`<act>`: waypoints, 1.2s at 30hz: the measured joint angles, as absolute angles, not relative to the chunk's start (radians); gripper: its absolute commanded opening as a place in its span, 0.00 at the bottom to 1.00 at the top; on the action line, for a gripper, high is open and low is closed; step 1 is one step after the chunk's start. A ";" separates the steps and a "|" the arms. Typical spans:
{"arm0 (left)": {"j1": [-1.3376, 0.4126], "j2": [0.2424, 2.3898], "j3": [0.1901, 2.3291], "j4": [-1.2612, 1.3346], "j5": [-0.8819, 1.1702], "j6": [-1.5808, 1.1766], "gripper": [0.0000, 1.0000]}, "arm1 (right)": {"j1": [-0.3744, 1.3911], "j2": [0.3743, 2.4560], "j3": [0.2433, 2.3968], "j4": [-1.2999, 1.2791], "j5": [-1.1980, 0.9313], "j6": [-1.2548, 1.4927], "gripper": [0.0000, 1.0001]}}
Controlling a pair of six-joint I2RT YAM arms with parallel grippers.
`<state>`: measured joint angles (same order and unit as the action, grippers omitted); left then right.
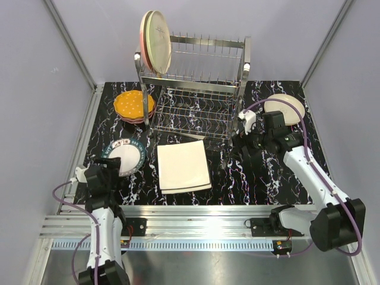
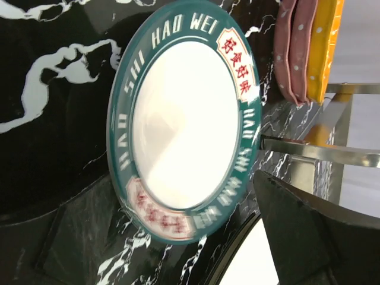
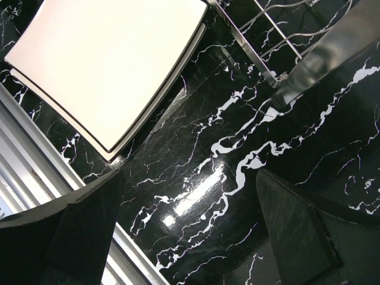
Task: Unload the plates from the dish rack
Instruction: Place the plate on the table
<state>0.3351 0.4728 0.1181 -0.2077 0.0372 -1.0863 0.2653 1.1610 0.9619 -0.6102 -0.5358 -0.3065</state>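
Observation:
The chrome dish rack [image 1: 196,89] stands at the back with two pink-and-cream plates [image 1: 155,41] upright at its upper left. On the table lie an orange plate on maroon ones [image 1: 134,105], a white plate with a dark green rim [image 1: 126,157], cream square plates [image 1: 183,166] and a cream round plate [image 1: 285,109]. My left gripper [image 1: 111,164] is open at the green-rimmed plate's near edge [image 2: 184,119]; its fingers [image 2: 314,237] stand apart. My right gripper [image 1: 246,141] is open and empty over bare table [image 3: 184,231], by the rack's right front post [image 3: 320,59].
The black marbled table [image 1: 261,178] ends at a metal rail [image 1: 196,211] in front. Grey walls close in the left, right and back. The square plates also show in the right wrist view [image 3: 113,65], the orange and maroon stack in the left wrist view [image 2: 309,53].

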 measured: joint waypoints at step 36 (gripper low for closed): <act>0.196 0.547 0.710 -0.535 0.436 -0.528 0.99 | 0.222 0.981 0.914 -0.565 -0.400 -0.343 1.00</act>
<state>0.1959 0.5472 0.7097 -0.5350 0.4362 -0.5278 0.2222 0.9806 0.9142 -0.5652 -0.4000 -0.3431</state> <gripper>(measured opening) 0.987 0.993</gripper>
